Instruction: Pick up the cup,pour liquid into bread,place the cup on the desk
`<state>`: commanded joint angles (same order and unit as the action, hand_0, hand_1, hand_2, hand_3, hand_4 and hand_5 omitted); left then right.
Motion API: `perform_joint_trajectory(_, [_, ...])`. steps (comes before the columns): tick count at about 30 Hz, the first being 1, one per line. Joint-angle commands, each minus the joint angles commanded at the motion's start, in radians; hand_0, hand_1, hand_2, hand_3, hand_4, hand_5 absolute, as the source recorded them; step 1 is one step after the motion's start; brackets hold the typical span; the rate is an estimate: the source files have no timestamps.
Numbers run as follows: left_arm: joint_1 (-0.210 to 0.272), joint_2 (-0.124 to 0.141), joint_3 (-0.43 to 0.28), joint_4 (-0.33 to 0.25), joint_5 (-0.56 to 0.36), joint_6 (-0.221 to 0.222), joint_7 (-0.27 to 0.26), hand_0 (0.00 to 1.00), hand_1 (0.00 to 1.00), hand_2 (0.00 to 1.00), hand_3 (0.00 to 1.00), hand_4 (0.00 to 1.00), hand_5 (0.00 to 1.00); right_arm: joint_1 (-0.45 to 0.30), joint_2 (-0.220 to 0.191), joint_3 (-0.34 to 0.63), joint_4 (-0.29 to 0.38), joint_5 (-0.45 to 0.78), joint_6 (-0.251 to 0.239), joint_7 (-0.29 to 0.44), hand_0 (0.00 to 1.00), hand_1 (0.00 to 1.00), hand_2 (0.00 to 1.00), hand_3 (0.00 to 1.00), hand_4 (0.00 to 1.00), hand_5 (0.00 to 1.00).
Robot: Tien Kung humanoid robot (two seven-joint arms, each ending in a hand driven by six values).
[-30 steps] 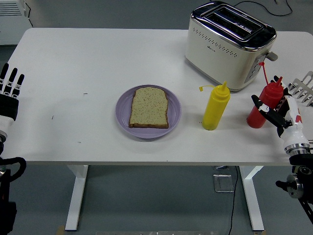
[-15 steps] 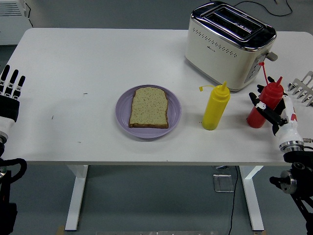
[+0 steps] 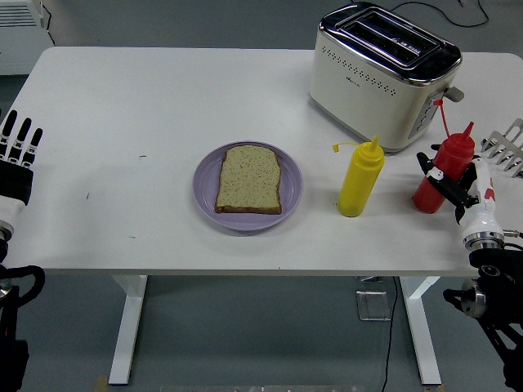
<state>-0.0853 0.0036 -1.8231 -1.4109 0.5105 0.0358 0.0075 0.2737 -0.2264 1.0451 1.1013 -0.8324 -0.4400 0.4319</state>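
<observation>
The red squeeze bottle stands upright near the right edge of the white table, its thin nozzle tube pointing up beside the toaster. The right hand is up against it from the right edge, its black fingers curled across the front of the bottle's body; from this angle they seem to be touching it, though I cannot tell how firmly they grip. The bottle's base looks to be on the tabletop.

Just to its left, toward the table's middle, a yellow squeeze bottle stands upright with its cap hanging off to the left. Further left, around the centre and closer to the near edge, a slice of bread lies flat on a purple plate. A cream and chrome toaster sits at the far right corner, and part of a metal rack pokes in at the right edge.

The left hand rests at the left edge, palm flat, fingers straight and slightly apart, holding nothing.
</observation>
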Motion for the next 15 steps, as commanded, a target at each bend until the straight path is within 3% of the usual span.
perform_joint_trajectory(5, [0.0,0.0,-0.002,0.0,0.0,0.0,0.0,0.788,0.738,0.736,0.696,0.545,0.998,0.005,0.001,-0.007,-0.001,0.029,-0.012,0.017,0.323,0.265,0.309,0.34,0.852,0.23])
perform_joint_trajectory(6, [-0.001,0.0,-0.002,0.0,0.0,0.0,0.0,0.788,0.738,0.736,0.696,0.545,0.998,0.006,0.001,-0.01,0.0,0.038,-0.016,0.023,0.238,0.194,0.284,0.294,0.834,0.208])
perform_joint_trajectory(11, [-0.003,0.0,-0.005,0.0,-0.001,0.0,0.0,0.788,0.738,0.736,0.696,0.545,0.998,0.01,0.001,-0.015,0.005,0.08,-0.038,0.053,0.238,0.194,0.284,0.294,0.834,0.208])
perform_joint_trajectory(12, [-0.004,0.0,-0.005,0.0,-0.001,0.0,0.0,0.788,0.738,0.736,0.696,0.545,0.998,0.01,0.001,-0.015,0.006,0.087,-0.042,0.058,0.137,0.107,0.243,0.261,0.838,0.215])
perform_joint_trajectory(15, [-0.005,0.0,-0.007,-0.001,-0.001,0.001,-0.001,0.788,0.738,0.736,0.696,0.545,0.998,0.01,0.0,-0.012,0.012,0.105,-0.048,0.065,0.137,0.107,0.243,0.261,0.838,0.215])
